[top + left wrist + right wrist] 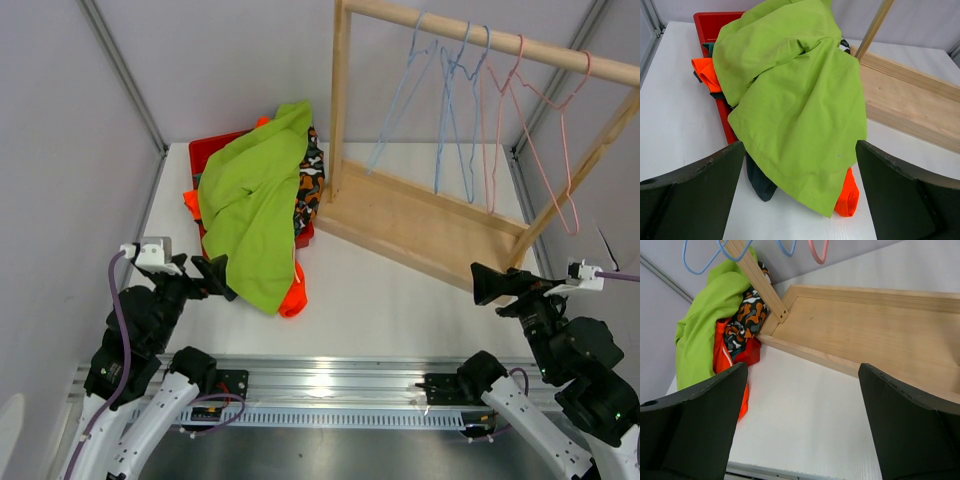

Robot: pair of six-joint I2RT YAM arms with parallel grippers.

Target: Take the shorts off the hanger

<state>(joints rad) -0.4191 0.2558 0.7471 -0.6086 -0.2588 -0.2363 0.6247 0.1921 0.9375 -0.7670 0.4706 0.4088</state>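
Top external view, near to far: two pincers, left gripper (228, 280) and right gripper (482, 283), both spread wide, empty. Four pairs countable, heaped centre-left on red tray (215, 148): lime green shorts (250, 200) on top, long axis bottom-to-top of frame, then orange shorts (292, 300), camo shorts (310, 185), dark shorts (760, 182) underneath. One wooden rack (420, 225) upper right, five wire hangers (489, 140). White table (400, 300), grey walls (220, 60).

Bright, even light; soft shadows; rail (330, 375) glare (near edge); wrist views' foreground blurred.
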